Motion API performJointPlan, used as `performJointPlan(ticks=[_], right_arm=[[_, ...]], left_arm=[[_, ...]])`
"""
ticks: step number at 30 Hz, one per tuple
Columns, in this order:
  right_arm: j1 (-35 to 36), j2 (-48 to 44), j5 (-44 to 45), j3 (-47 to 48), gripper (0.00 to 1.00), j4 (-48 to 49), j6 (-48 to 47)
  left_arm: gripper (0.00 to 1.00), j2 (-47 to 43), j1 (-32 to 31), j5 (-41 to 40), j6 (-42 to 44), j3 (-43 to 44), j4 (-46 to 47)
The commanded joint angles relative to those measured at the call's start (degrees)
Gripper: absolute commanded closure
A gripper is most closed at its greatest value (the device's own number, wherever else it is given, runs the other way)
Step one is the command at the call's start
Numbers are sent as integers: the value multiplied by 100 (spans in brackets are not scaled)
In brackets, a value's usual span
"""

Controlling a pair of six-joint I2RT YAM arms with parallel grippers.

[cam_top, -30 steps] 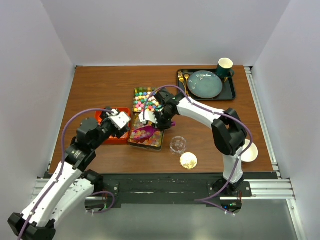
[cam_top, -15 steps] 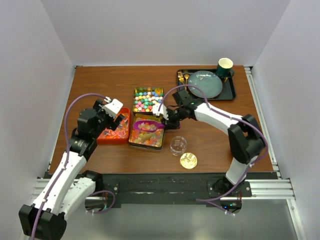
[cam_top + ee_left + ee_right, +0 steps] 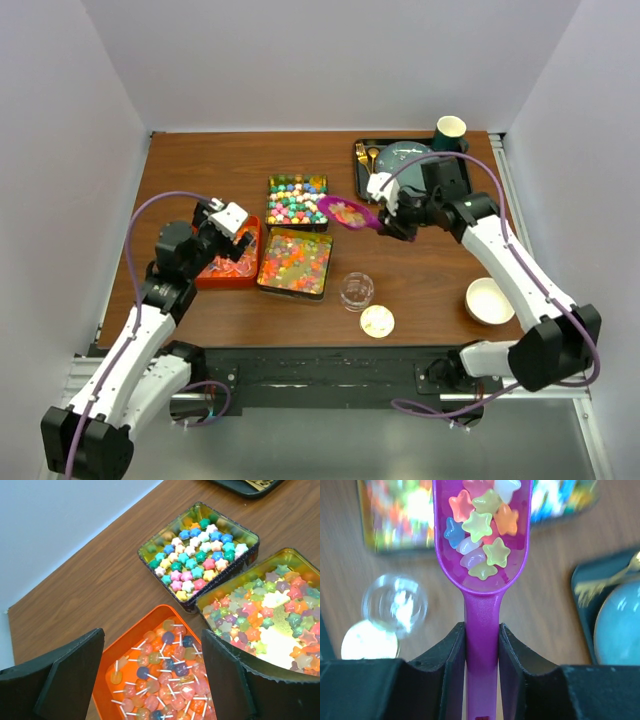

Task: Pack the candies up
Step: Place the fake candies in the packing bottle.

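- Roughly ten candies [image 3: 481, 530], translucent stars, lie in the bowl of the purple scoop [image 3: 348, 212]. The scoop is held in the air beyond the clear jar [image 3: 356, 290], not yet over its mouth.
- The right gripper [image 3: 481, 630] is clamped on the scoop's handle, one finger on each side. The bowl is about level and nothing is spilling.
- Progress, as judged: one load is lifted. The jar looks unfilled, though glare leaves this uncertain. Its gold lid [image 3: 377, 321] lies off, just on the arm-base side of the jar. Tipping, any further loads and capping appear to remain.
- Sources: the gold tin [image 3: 295, 262] of jelly stars sits just left of the jar. The dark tin [image 3: 296, 200] of pastel stars lies beyond that, and the orange tin [image 3: 232, 262] of lollipops is farthest left.
- The left gripper [image 3: 152, 655] hangs above the orange tin, jaws spread, holding nothing.
- Room: bare wood shows between scoop and jar and to the jar's right, so the descent looks unobstructed. The white bowl [image 3: 488, 300] stands well to the right, and the dark tray [image 3: 462, 180] is far beyond the jar. The lid and the gold tin's rim are the near neighbours to avoid.
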Motion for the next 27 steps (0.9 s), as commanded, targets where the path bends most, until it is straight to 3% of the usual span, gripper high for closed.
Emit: performJointPlan(ticks=[1, 5, 10, 18, 27], right_arm=[[-43, -393, 643, 133, 100, -2183, -1323], [-52, -596, 1119, 63, 100, -3132, -2096], [-43, -649, 1707, 98, 100, -3599, -2616], [45, -438, 2270, 142, 100, -3749, -2837], [659, -289, 3219, -8, 100, -3609, -2785]], left_arm=[[16, -223, 38, 262, -132, -452, 717], [16, -355, 29, 394, -167, -778, 1052], [15, -426, 73, 420, -98, -972, 1351], [15, -426, 73, 605, -80, -1033, 1430], [15, -557, 73, 561, -132, -1200, 1457]])
